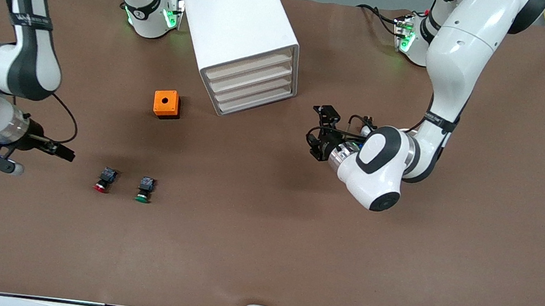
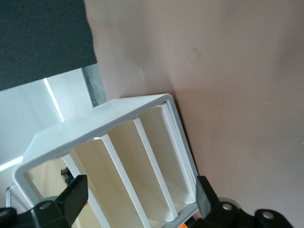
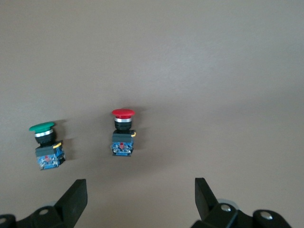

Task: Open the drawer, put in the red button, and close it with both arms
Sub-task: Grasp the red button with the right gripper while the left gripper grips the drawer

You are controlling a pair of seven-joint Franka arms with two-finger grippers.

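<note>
White cabinet point(image 1: 245, 32) at table's 12 o'clock, all drawers shut; upper drawers nearest left gripper point(image 1: 320, 133), fingers spread, level with fronts. Right gripper point(image 1: 20, 157) spread, empty, hovering at 9 o'clock of red button point(image 1: 104, 180). Risk: green button point(image 1: 145, 190) just beside at 3 o'clock; off-centre descent could knock either or grab the wrong one.

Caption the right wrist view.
Open right gripper facing the red button, green button beside it.
</note>
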